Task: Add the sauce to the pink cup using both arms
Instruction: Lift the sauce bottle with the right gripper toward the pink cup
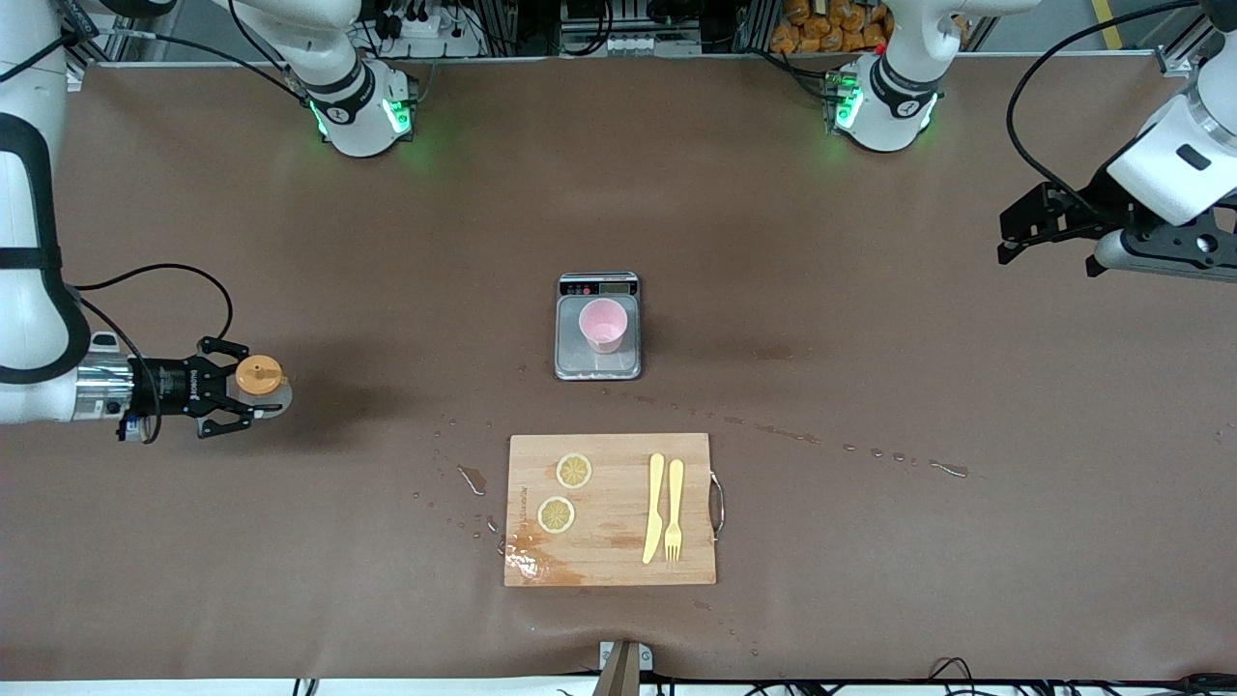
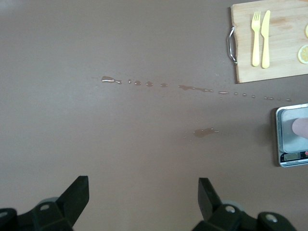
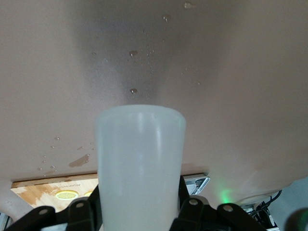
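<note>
The sauce bottle (image 1: 261, 379), whitish with an orange cap, stands upright in my right gripper (image 1: 242, 391), which is shut on its body over the table at the right arm's end. In the right wrist view the bottle (image 3: 139, 154) fills the space between the jaws of the right gripper (image 3: 139, 214). The pink cup (image 1: 603, 325) stands on the steel scale (image 1: 570, 362) at the table's middle. My left gripper (image 1: 1008, 239) is open and empty, up in the air over the left arm's end. In its wrist view (image 2: 143, 187) bare table shows between its fingers, with the cup (image 2: 302, 127) at the frame's edge.
A wooden cutting board (image 1: 618, 464) lies nearer to the front camera than the scale. It carries two lemon slices (image 1: 574, 471), a yellow knife (image 1: 654, 507) and a yellow fork (image 1: 674, 510). Drops and smears of liquid (image 1: 947, 469) dot the brown table round the board.
</note>
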You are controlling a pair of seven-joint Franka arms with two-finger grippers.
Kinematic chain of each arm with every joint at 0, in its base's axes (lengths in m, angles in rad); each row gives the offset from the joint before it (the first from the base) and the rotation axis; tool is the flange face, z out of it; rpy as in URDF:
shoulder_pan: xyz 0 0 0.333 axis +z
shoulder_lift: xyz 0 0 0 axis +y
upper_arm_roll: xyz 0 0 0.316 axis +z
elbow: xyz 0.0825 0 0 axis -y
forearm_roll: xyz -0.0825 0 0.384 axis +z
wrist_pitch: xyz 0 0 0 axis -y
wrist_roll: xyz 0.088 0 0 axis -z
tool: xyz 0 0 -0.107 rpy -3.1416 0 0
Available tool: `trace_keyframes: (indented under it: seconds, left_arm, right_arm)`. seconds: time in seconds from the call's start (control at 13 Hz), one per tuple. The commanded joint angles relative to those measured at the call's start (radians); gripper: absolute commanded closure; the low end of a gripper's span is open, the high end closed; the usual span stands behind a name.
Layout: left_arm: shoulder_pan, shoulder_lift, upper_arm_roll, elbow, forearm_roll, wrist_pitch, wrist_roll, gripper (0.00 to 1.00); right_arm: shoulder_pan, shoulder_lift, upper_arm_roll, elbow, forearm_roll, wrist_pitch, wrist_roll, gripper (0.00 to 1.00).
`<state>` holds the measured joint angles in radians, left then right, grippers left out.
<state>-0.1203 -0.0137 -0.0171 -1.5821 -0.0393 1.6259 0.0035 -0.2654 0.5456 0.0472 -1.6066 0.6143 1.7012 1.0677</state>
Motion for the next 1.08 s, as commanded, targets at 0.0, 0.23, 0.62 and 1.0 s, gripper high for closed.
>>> trace_keyframes:
  seconds: [0.0,0.23,0.62,1.0]
  left_arm:
    - [-0.001,-0.006,0.002,0.017,0.038,-0.001,-0.005,0.0]
    - [-0.002,-0.008,-0.006,0.024,0.038,-0.032,-0.01,0.0]
    - [-0.012,-0.002,-0.009,0.044,0.026,-0.038,-0.01,0.0]
    - [-0.007,0.0,-0.009,0.044,0.026,-0.037,-0.004,0.0]
  right_arm:
    - [0.073,-0.059,-0.007,-0.018,-0.072,0.038,0.133,0.42]
    - [0.164,-0.104,-0.006,-0.016,-0.197,0.061,0.27,0.42]
    - [0.3,-0.157,-0.003,-0.019,-0.317,0.054,0.507,0.42]
    - [0.443,-0.171,-0.001,-0.016,-0.444,0.051,0.748,0.42]
